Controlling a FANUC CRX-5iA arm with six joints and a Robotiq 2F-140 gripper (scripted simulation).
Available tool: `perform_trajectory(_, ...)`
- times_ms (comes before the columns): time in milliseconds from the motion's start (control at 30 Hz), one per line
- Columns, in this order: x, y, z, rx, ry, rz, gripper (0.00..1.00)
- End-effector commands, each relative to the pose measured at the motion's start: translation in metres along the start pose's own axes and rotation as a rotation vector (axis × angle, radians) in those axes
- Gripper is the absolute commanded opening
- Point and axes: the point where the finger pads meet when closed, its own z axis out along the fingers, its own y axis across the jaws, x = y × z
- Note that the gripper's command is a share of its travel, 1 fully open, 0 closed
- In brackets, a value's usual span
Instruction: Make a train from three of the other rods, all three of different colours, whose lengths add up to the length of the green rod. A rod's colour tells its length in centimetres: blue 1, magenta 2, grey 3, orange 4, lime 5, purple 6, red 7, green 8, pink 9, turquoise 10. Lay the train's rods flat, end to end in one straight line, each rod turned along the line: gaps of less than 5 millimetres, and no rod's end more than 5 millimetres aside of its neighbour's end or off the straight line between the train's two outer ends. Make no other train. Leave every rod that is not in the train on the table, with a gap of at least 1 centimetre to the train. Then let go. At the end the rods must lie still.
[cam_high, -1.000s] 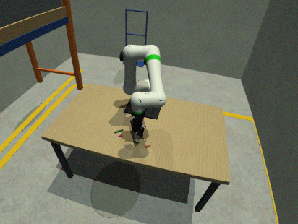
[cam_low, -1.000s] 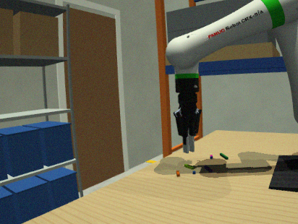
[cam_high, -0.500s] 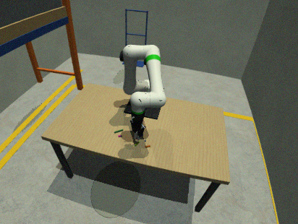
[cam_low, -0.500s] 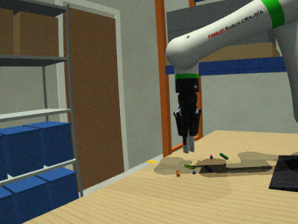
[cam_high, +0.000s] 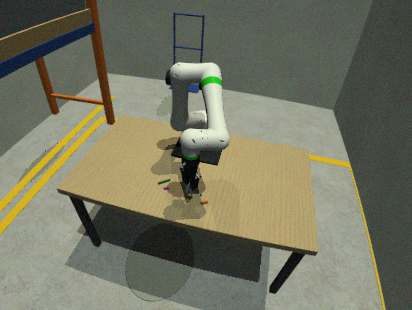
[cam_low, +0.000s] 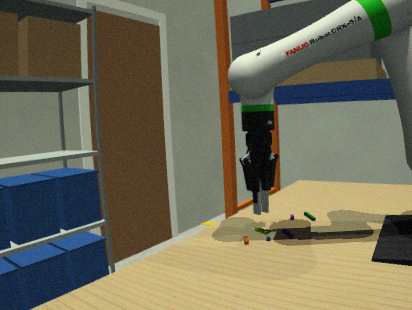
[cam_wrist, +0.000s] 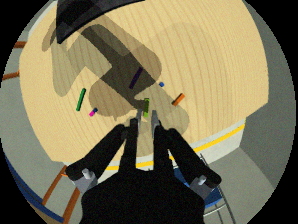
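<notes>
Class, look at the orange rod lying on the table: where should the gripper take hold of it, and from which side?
At mid-length, from straight above, fingers across its narrow width. The orange rod lies flat on the table, apart from the others, so both long sides look free. The gripper is already partly open.

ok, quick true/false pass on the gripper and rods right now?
1. The gripper is partly open with no rod in it. True.
2. The orange rod is held between the fingers. False: it lies on the table, apart from the gripper.
3. The green rod lies flat on the table. True.
4. Three rods already form an end-to-end train. False: the rods lie scattered, with gaps between them.
5. The fingertips rest on the table. False: they hang above it.
</notes>
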Motion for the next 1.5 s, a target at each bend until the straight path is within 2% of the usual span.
perform_trajectory(0, 0.0, 0.0, 0.005, 0.0, 0.0, 0.0, 0.15)
perform_trajectory(800, -0.001, 0.0, 0.038, 0.0, 0.0, 0.0, 0.15)
perform_trajectory(1467, -0.001, 0.0, 0.042, 0.0, 0.0, 0.0, 0.15)
